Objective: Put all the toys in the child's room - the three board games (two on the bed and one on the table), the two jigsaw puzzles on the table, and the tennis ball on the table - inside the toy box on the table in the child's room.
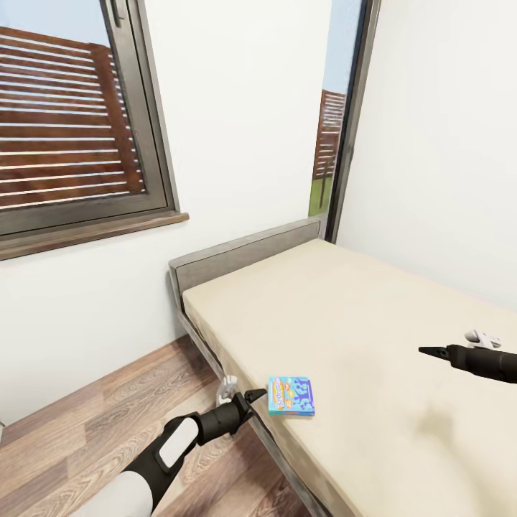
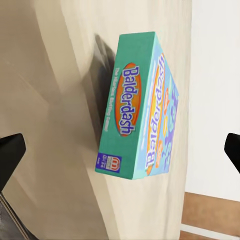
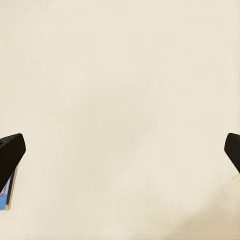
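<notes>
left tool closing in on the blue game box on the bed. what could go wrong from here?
1. The blue game box lies flat near the bed edge; a nudge from the left tool could tip it onto the floor.
2. Lying flat on the mattress, it may let the open fingers skid over it instead of gripping.
3. The right tool hovers open over bare mattress, too far to help.

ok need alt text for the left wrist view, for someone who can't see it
A teal and blue Balderdash board game box lies flat near the edge of a beige bed, seen close between the two dark fingertips of the open left gripper. Past the bed's edge are a white wall and a strip of wood floor.
</notes>
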Robot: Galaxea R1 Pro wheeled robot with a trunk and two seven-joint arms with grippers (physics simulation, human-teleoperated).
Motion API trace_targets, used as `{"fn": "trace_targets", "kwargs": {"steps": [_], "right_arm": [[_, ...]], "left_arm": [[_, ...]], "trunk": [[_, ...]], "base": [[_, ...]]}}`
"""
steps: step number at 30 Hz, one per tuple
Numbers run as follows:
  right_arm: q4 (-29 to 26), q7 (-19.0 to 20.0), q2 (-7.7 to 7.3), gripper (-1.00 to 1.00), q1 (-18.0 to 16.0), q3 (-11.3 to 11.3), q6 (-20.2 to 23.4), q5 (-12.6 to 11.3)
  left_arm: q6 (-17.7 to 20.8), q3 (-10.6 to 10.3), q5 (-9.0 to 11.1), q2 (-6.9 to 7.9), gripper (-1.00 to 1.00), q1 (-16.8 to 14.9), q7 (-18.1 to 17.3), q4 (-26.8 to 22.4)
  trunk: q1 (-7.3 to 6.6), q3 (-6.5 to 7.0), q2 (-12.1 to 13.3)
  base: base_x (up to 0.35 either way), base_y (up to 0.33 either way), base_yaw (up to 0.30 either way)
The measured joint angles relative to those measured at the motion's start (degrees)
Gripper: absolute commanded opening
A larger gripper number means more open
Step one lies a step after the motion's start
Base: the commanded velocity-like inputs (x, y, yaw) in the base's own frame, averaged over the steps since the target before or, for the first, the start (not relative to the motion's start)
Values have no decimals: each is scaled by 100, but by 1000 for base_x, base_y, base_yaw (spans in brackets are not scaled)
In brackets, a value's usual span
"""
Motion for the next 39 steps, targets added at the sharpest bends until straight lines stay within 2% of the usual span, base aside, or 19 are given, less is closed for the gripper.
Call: {"fn": "trace_targets", "kwargs": {"steps": [8,15,21,30,36,39], "right_arm": [[0,7,-12,100,0,0,0,1],[1,8,-30,100,0,0,3,0],[1,9,-43,100,0,-3,7,0],[1,9,-51,100,0,-6,8,0],[1,9,-53,100,0,-8,9,-1],[1,9,-54,100,0,-8,9,-4]], "left_arm": [[-3,-3,-3,86,100,-79,-4,53],[-7,-36,-25,98,100,-92,-5,22],[-10,-119,-216,106,100,-93,-20,-22],[-4,-154,-318,146,100,-81,-53,-166],[11,-175,-339,296,100,-41,-191,-401],[22,-174,-341,325,100,-34,-237,-440]], "trunk": [[0,0,0],[0,0,0],[0,0,0],[0,0,0],[0,0,0],[0,0,0]], "base": [[0,0,0],[0,0,0],[0,0,0],[0,0,0],[0,0,0],[0,0,0]]}}
